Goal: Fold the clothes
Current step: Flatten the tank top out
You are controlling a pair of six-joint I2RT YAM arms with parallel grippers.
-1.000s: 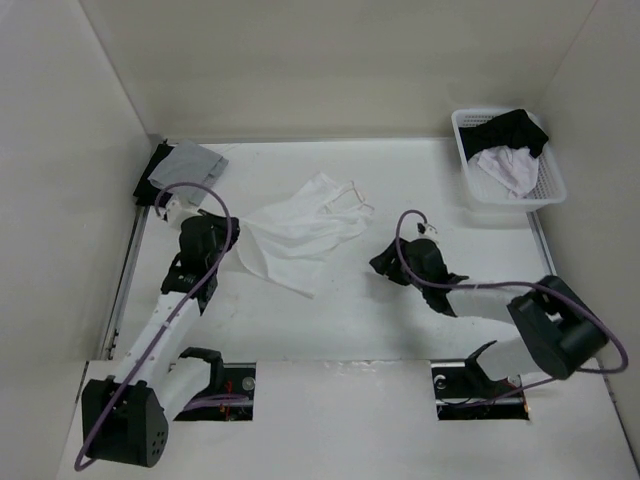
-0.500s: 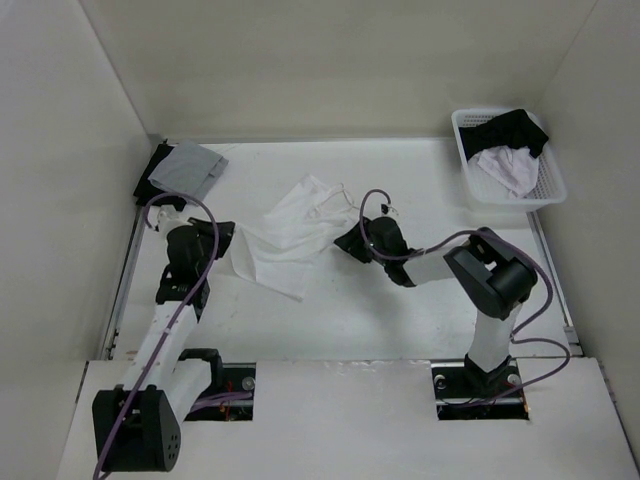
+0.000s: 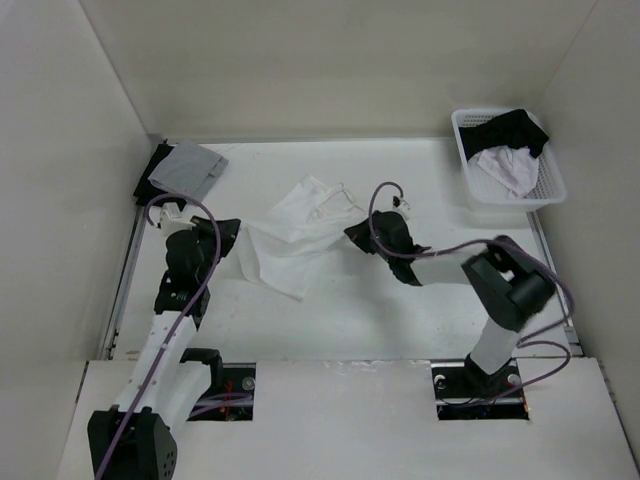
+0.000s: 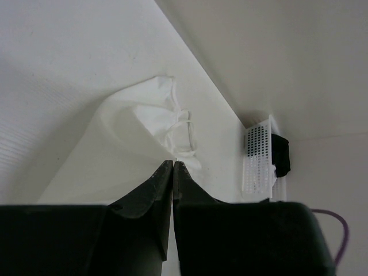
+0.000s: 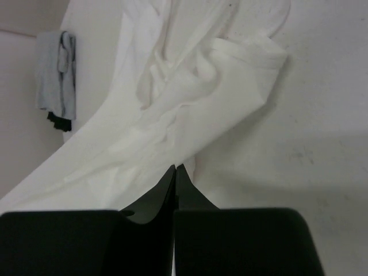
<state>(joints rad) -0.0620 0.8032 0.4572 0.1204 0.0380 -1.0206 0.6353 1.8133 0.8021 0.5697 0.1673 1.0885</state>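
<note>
From above, the white garment (image 3: 300, 235) is seen lying rumpled on the table (image 3: 400, 300), about midway between the two arms. Its straps are turned toward the far wall. The left gripper (image 3: 232, 243) is set at its left edge and the right gripper (image 3: 355, 235) at its right edge. The step in hand is judged to be a pull from both sides, so that the cloth is spread flat before any fold is made. A grey folded cloth (image 3: 190, 165) lies in the far left corner and a basket (image 3: 545, 190) in the far right one, both well apart from the work.

In the left wrist view, the jaws of the left gripper (image 4: 173, 165) are seen pressed together, and the fabric (image 4: 135, 123) runs down to their tips. It is therefore taken as pinched, though how much cloth is caught cannot be told.

In the right wrist view, the right gripper (image 5: 175, 168) is likewise closed, with its tips at the border of a creased part of the garment (image 5: 190, 109). A thin pinch of fabric seems to be held (perhaps one layer only, perhaps two).

For the step to be done well, both edges should be raised only a little and drawn apart evenly. The pull should be made slowly, because such thin cloth may slip from a small pinch. The twisted middle and the straps should be watched, so that they are laid out flat and not dragged under the body of the garment.
</note>
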